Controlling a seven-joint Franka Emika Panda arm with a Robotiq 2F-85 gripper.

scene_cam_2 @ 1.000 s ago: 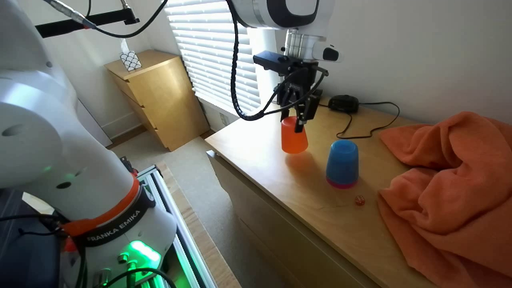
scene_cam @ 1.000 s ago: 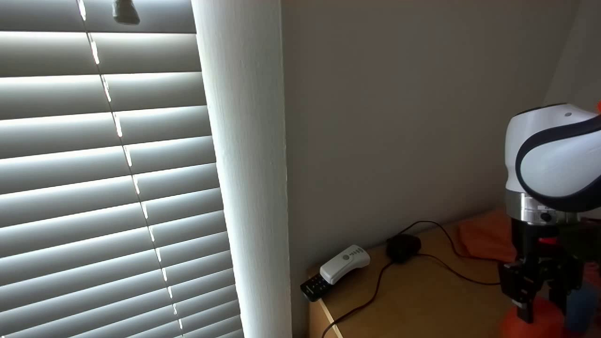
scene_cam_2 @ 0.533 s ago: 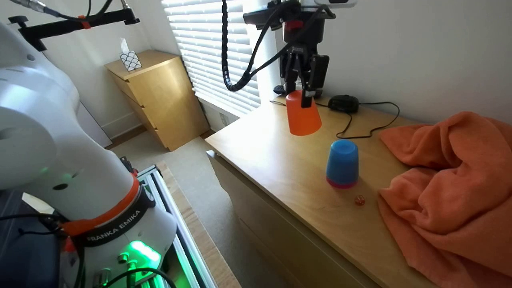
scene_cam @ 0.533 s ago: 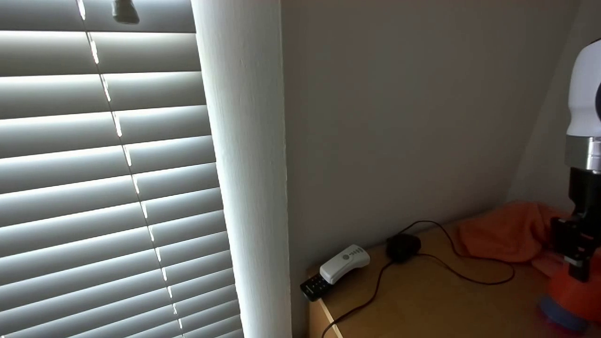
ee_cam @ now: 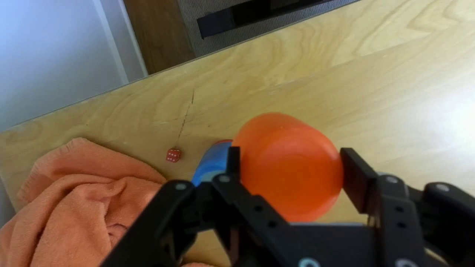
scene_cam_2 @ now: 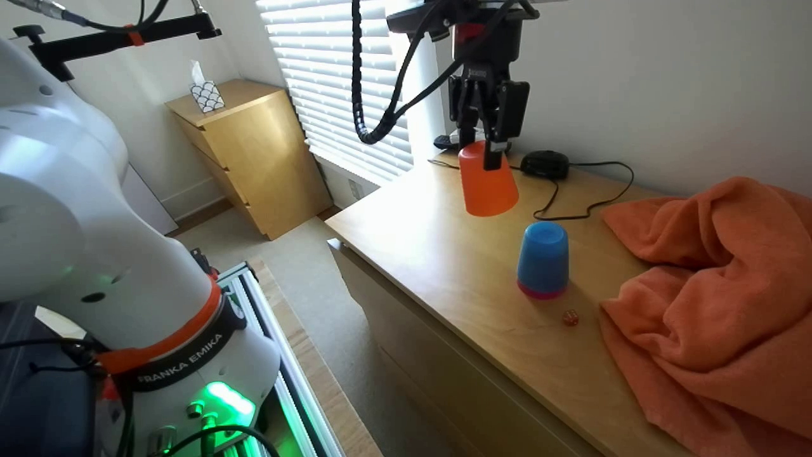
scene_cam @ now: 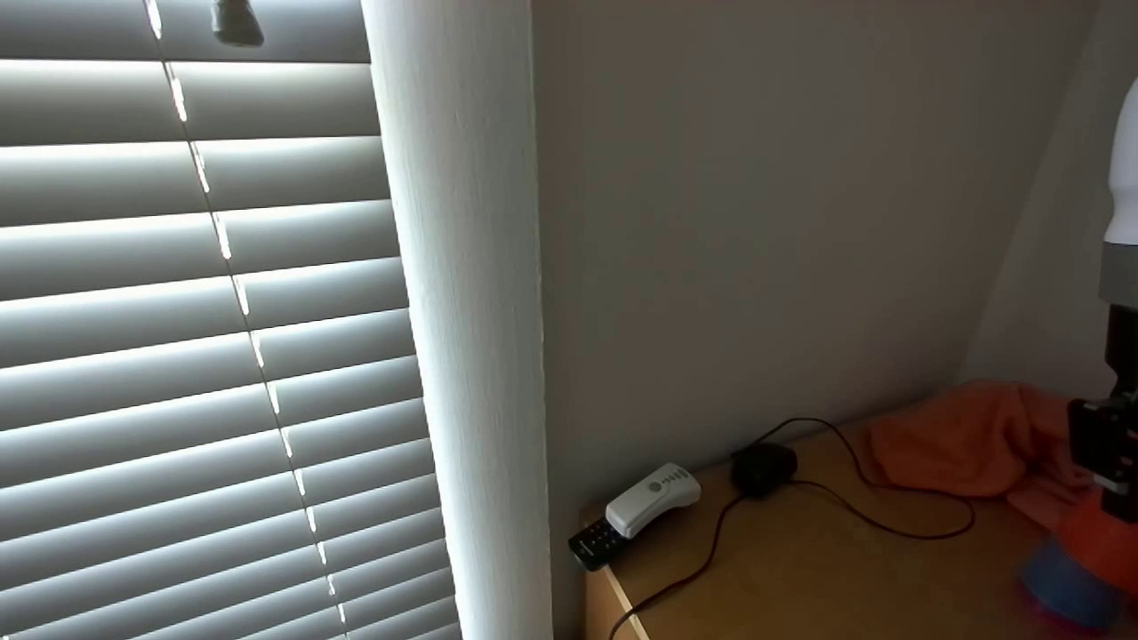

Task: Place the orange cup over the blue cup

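An orange cup hangs upside down and slightly tilted in my gripper, above the tabletop. It shows in both exterior views [scene_cam: 1098,542] [scene_cam_2: 490,193] and in the wrist view [ee_cam: 291,174]. My gripper [scene_cam_2: 479,152] is shut on the cup near its base, one finger on each side; the wrist view shows the gripper [ee_cam: 291,160] too. A blue cup [scene_cam_2: 543,257] stands upside down on the table, with a pink rim below it. The orange cup is up and to one side of it, apart from it. In the wrist view the blue cup [ee_cam: 214,159] is partly hidden behind finger and orange cup.
A red die [scene_cam_2: 571,317] lies close to the blue cup. A crumpled orange towel [scene_cam_2: 723,304] covers one end of the table [scene_cam_2: 419,235]. A black device [scene_cam_2: 544,164] with a cable lies by the wall. Remotes [scene_cam: 653,500] lie at the table's corner.
My gripper has lifted the orange cup higher and carried it toward the blue cup's side, rightward in both exterior views. The orange cup is more tilted. The blue cup has not moved.
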